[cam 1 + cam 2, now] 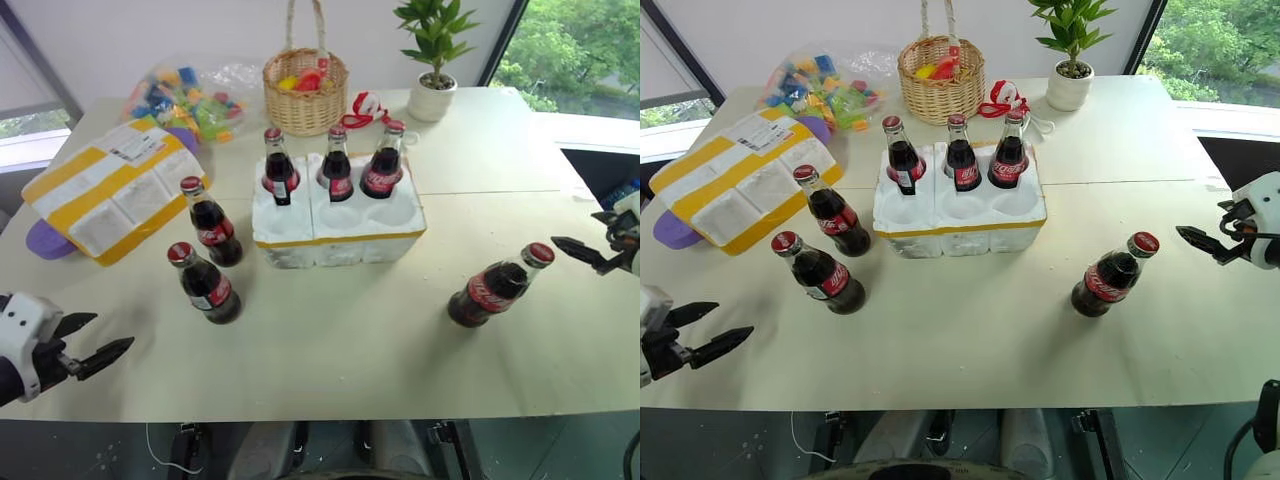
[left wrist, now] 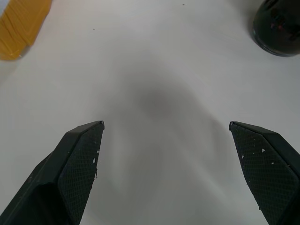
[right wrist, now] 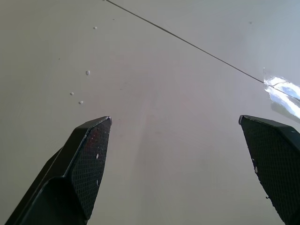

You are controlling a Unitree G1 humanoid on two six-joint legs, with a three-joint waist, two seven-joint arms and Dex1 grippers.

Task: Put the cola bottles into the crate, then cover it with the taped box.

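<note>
The white foam crate [image 1: 335, 238] with a thin yellow band sits mid-table. Three cola bottles [image 1: 337, 165] stand in its back wells; the front wells are empty. Two more cola bottles [image 1: 212, 228] [image 1: 205, 287] stand on the table left of the crate. Another cola bottle [image 1: 497, 287] stands alone to the right. The taped box [image 1: 115, 190] lies at the far left. My left gripper [image 1: 108, 332] hovers open near the front left edge, short of the nearer bottle [image 2: 276, 26]. My right gripper [image 1: 577, 232] is open, just right of the lone bottle.
Along the back stand a wicker basket [image 1: 305, 90], a clear bag of colourful toys [image 1: 190, 100] and a potted plant [image 1: 435, 60]. A red and white ribbon [image 1: 365, 108] lies behind the crate. A purple item [image 1: 45, 240] pokes out from under the taped box.
</note>
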